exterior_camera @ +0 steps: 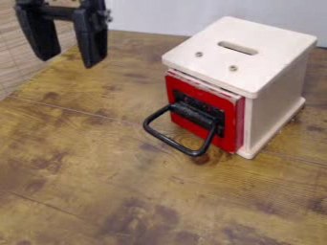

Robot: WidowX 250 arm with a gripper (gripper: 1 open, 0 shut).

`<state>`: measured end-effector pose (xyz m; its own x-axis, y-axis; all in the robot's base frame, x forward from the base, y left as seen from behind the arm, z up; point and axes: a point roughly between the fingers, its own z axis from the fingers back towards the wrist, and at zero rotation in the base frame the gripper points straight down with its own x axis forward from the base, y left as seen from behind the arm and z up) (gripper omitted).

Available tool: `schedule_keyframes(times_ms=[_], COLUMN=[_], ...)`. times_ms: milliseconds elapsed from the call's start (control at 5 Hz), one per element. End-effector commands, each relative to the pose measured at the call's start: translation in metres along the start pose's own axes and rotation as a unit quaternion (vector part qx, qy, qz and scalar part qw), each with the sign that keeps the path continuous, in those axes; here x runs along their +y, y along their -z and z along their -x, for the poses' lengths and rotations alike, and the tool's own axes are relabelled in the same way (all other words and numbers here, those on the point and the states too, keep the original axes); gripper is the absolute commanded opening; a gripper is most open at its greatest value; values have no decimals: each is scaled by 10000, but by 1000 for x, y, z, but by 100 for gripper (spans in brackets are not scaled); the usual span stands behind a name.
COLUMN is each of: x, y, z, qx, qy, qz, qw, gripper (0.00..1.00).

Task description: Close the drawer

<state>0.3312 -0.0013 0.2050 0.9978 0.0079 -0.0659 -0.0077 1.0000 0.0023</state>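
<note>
Drawer [201,107] sits in the lower front of a cream-white cabinet [250,65], right of centre on the table [90,182]. Its face looks toward the lower left of the view, and its sliding axis runs from there back up to the right, into the cabinet. It stands out only a little from the cabinet's front, so it appears slightly open, though the angle makes the gap hard to judge. The front is bright red with a black plate across the middle. A large black loop handle [178,131] hangs from that plate and slopes forward and down, its far end resting on or just above the wood.

The cabinet's top carries a long slot and two small dark dots near the front edge.

The pincer [65,43] hangs at the upper left, well apart from the drawer, above the table's back edge. Its two black fingers [91,45] point downward with a wide gap between them, holding nothing.
</note>
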Motion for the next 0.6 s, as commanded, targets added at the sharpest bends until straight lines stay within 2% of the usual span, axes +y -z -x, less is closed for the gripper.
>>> schedule_keyframes(times_ms=[0,400], x=[-5,-2], y=[-19,-13], z=[3,1], qx=[-375,-337], qy=[57,-59], qz=[-66,-108], qw=[9993,9994], gripper=[100,100])
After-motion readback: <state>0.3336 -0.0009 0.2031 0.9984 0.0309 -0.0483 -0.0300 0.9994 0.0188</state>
